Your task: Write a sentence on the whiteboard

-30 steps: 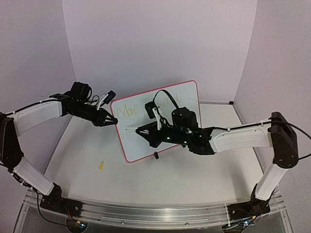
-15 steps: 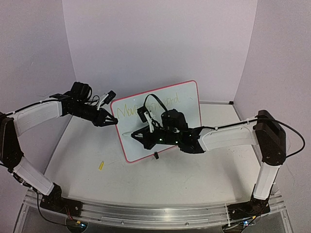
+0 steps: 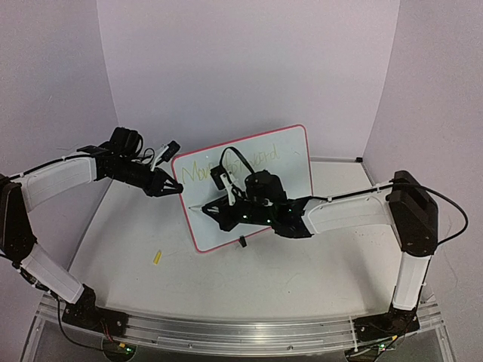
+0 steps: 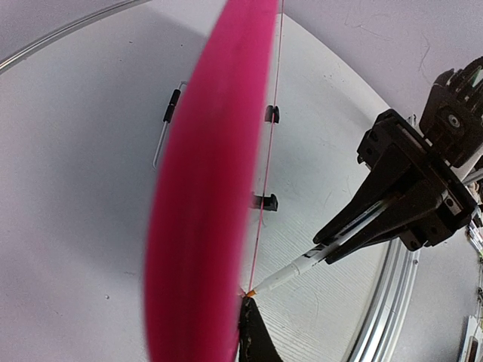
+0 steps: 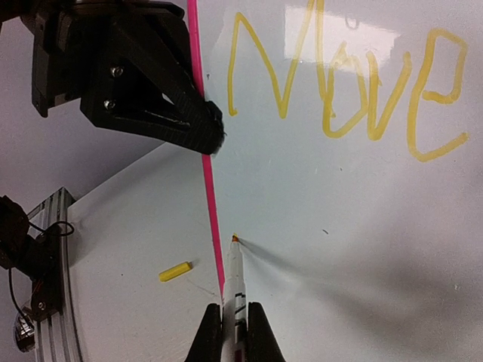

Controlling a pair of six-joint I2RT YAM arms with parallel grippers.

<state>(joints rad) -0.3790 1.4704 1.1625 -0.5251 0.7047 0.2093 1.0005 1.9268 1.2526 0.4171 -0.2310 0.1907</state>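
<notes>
Top view, board: The whiteboard stands tilted in the middle of the table, on small black feet.
Top view, words: The sentence has only its first line done, in yellow, along the top of the board. My right arm hides part of it.
Top view, my left gripper: It is at the board's left edge. It looks like it holds the board steady.
Top view, cap: A small yellow marker cap lies on the table, near the board's low left corner.
Left wrist view, board edge: The pink rim fills the middle, big and blurry. My left jaws are shut on it.
Left wrist view, marker: The marker comes in from the right and its tip touches the board.
Right wrist view, my right gripper: My jaws are shut tight on the marker.
Right wrist view, tip: The orange tip sits on the board just beside the left rim, well below the word "Move".
Step now: I think I am starting the second line.
Next move: I should keep the tip pressed lightly and draw to the right, while my left jaws stay put.
</notes>
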